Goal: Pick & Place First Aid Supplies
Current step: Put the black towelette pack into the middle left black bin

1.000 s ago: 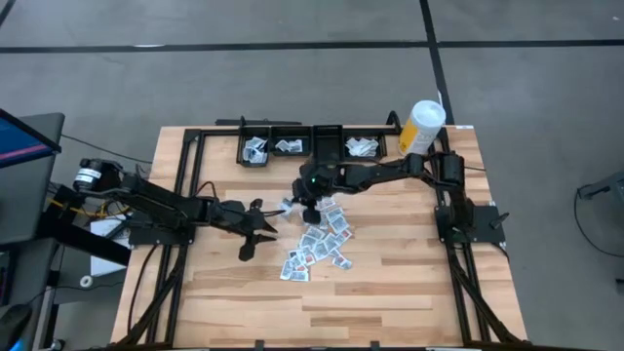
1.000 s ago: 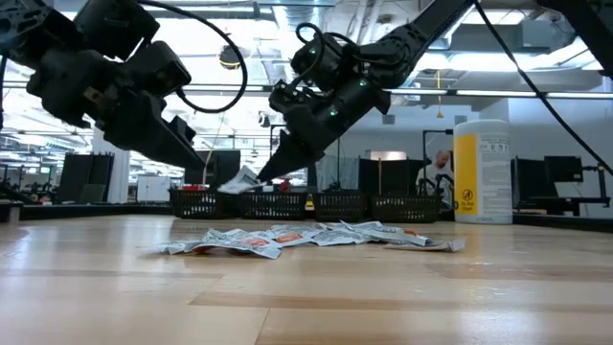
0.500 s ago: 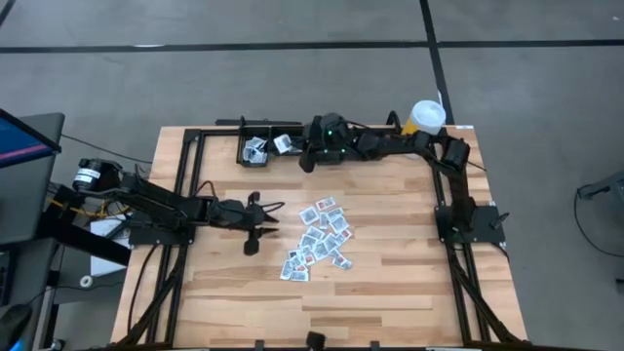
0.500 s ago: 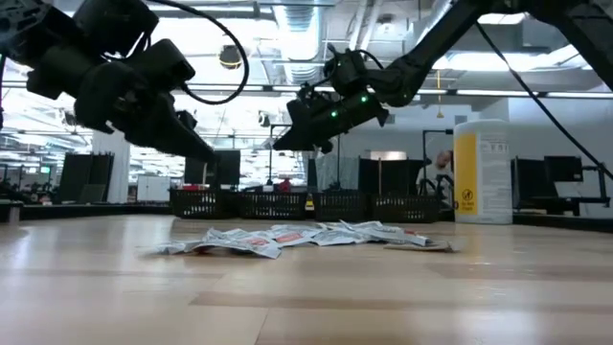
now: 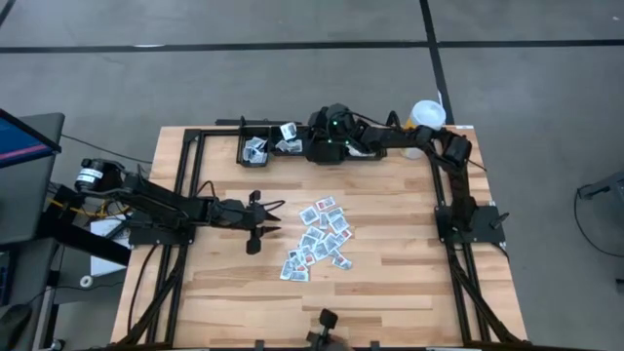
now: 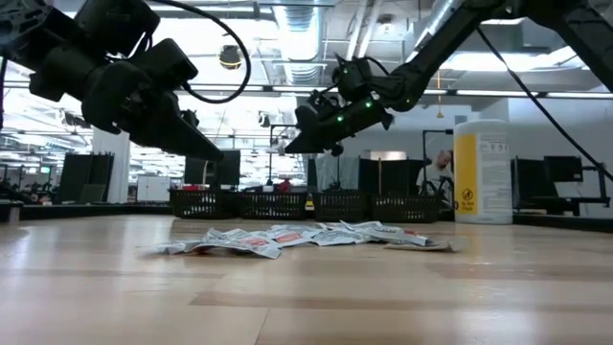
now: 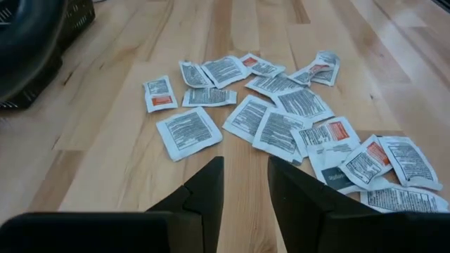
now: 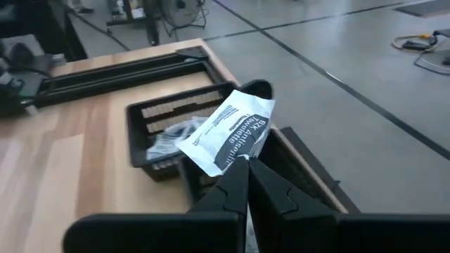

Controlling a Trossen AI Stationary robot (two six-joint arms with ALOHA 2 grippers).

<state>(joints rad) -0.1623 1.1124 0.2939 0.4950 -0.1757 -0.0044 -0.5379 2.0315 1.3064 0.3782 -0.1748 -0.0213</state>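
From above, my right end effector (image 5: 292, 134) has swung off the loose packets (image 5: 319, 240) on the table (image 5: 390, 292) to the bins (image 5: 255, 148). Its wrist view shows the tips pinching one packet (image 8: 226, 136), probably over the middle bin. My left end effector (image 7: 242, 184), slightly spread, hovers beside the pile.

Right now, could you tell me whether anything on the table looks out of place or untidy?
Only the packets: they lie in a loose, overlapping heap mid-table, several crumpled, rather than in the black bins at the far edge.
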